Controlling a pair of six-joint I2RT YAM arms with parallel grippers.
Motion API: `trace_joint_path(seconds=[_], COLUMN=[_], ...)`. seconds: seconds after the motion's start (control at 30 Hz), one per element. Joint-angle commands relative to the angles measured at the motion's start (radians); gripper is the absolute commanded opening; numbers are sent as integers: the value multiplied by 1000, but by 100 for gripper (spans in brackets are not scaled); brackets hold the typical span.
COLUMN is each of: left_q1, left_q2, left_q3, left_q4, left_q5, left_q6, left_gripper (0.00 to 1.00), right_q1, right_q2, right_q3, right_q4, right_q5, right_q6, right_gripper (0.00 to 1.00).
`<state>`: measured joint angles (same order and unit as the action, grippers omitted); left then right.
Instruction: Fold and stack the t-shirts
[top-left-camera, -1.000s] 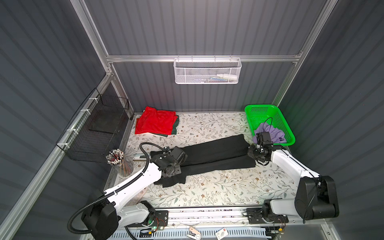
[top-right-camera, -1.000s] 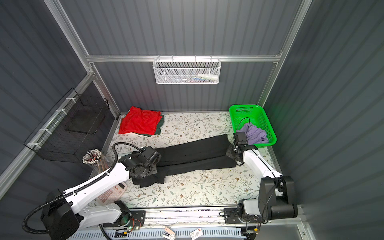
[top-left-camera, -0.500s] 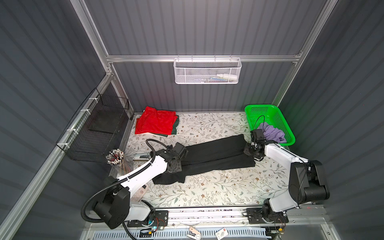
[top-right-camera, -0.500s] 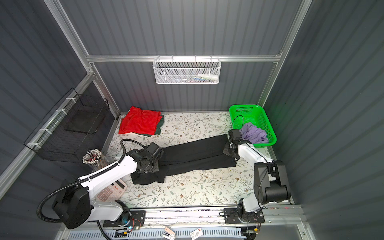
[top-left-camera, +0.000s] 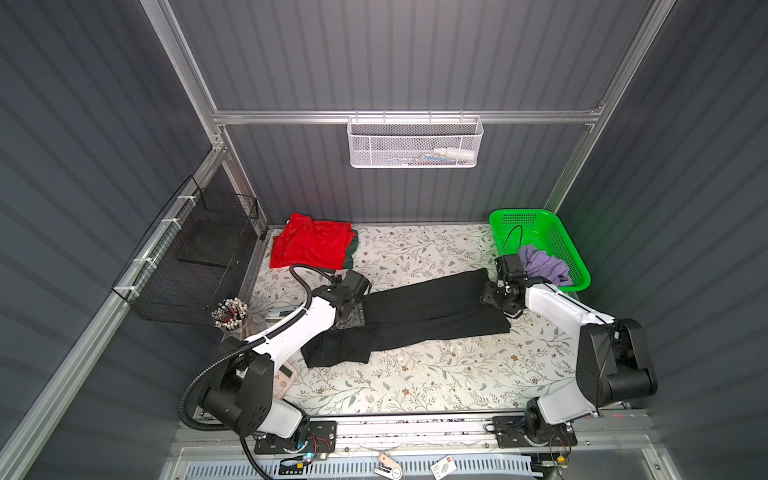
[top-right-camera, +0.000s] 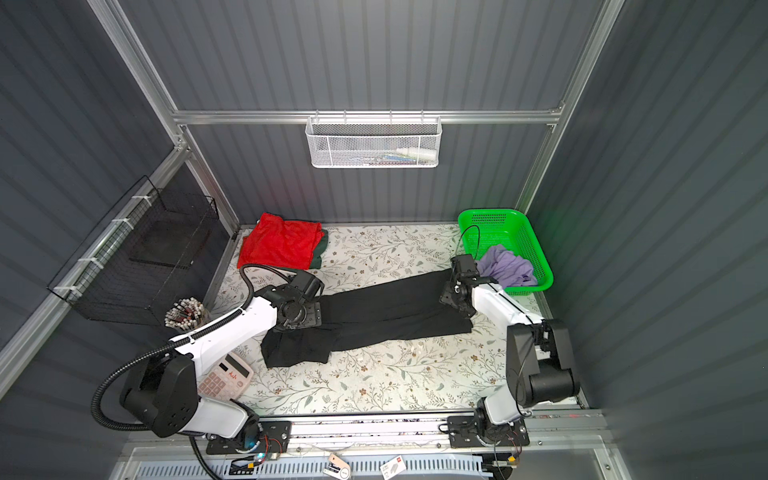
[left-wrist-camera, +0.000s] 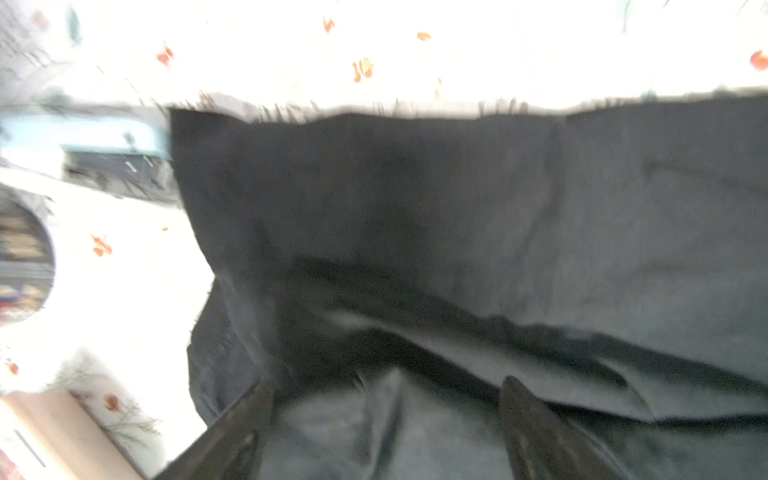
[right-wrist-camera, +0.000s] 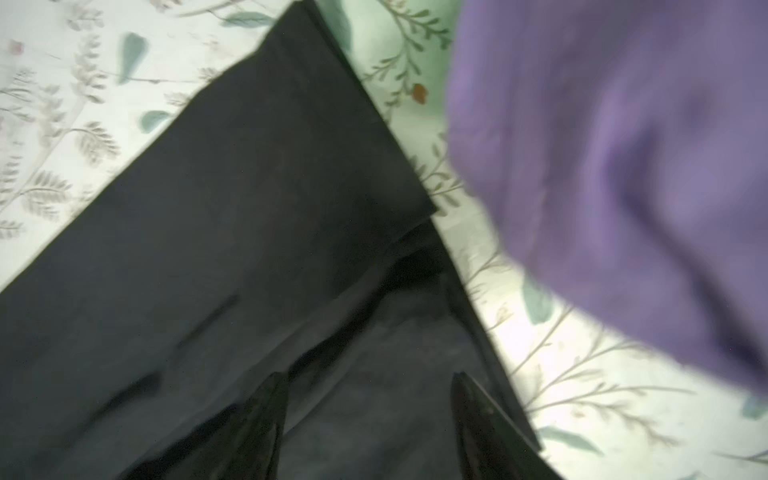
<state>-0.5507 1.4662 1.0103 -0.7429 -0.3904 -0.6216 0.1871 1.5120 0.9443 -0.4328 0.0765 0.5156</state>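
Note:
The black t-shirt (top-left-camera: 428, 311) (top-right-camera: 386, 316) lies folded into a long strip across the middle of the flowered table. My left gripper (top-left-camera: 351, 320) (left-wrist-camera: 386, 382) hovers open over its left end, with only loose cloth between the fingers. At the right end my right gripper (top-left-camera: 492, 297) (right-wrist-camera: 365, 378) is open too, just above the black cloth (right-wrist-camera: 249, 208). The red t-shirt (top-left-camera: 309, 245) lies folded at the back left on the dark green one (top-left-camera: 351, 253), which shows only along its edge. The lavender t-shirt (top-left-camera: 540, 266) (right-wrist-camera: 623, 166) sits crumpled in the green basket (top-left-camera: 536, 220).
A black wire basket (top-left-camera: 199, 257) hangs on the left wall, with a cup of pens (top-left-camera: 230, 316) below it. A calculator (top-right-camera: 224, 376) lies by the left arm's base. A white mesh basket (top-left-camera: 415, 141) hangs on the back wall.
Both grippers were shut on the black shirt's ends and moved a little toward the back wall. Both have since opened and let the cloth go; it now lies flat.

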Motion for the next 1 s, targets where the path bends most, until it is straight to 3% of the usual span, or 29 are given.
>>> trace_joint_path(seconds=[0.0, 0.2, 0.47, 0.57, 0.67, 0.97], left_q1=[0, 11, 12, 11, 12, 11], left_q2=[-19, -150, -385, -446, -475, -414], left_q3=[19, -44, -156, -203, -252, -326], left_q4=[-26, -105, -211, -226, -212, -97], left_q5=[-81, -103, 2, 35, 112, 184], left_q6=[33, -13, -123, -141, -164, -162], left_gripper=[90, 90, 70, 64, 57, 52], right_q1=[71, 250, 434, 490, 553, 626], right_q2=[-78, -142, -17, 62, 152, 271], right_q3=[-35, -59, 15, 60, 122, 260], right_q4=[22, 80, 87, 94, 76, 1], right_q5=[-40, -158, -300, -362, -462, -478], right_q6=[6, 20, 57, 65, 57, 16], right_gripper=[67, 64, 56, 49, 46, 44])
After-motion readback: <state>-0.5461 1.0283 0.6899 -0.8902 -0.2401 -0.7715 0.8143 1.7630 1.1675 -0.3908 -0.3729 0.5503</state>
